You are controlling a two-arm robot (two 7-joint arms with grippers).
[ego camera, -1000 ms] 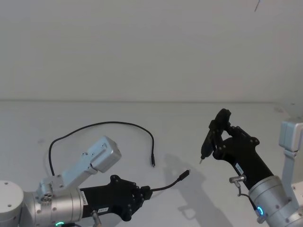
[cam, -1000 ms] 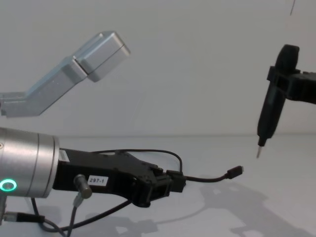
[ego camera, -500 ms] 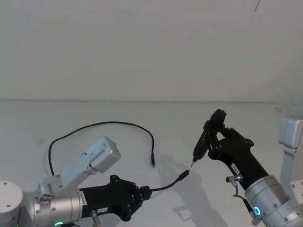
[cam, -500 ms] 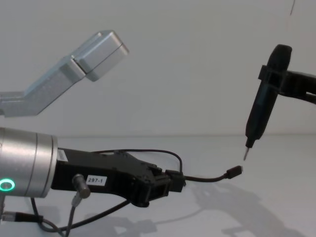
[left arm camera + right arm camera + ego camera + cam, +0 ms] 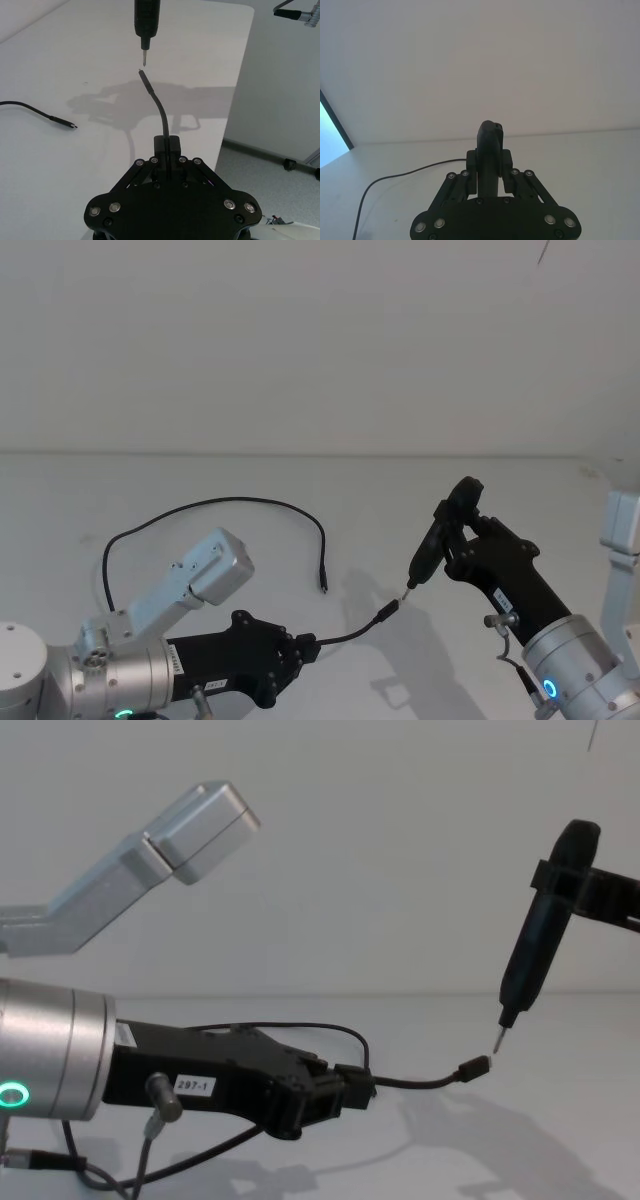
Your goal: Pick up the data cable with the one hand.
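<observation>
Two grippers | left gripper point(image 5: 349, 1088) jaws clamped on data cable point(image 5: 420, 1082), plug point(image 5: 474, 1067) off table point(image 5: 200, 480) | right gripper point(image 5: 460, 524) jaws gripping pen tool point(image 5: 530, 960), just above plug

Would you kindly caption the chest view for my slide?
Left pincer holds the data cable, plug near the right pincer's pen-shaped tool.

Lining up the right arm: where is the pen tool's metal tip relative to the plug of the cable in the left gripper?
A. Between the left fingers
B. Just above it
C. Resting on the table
B: the pen tool in the right gripper points its tip just above the plug of the data cable, which the left gripper holds.
</observation>
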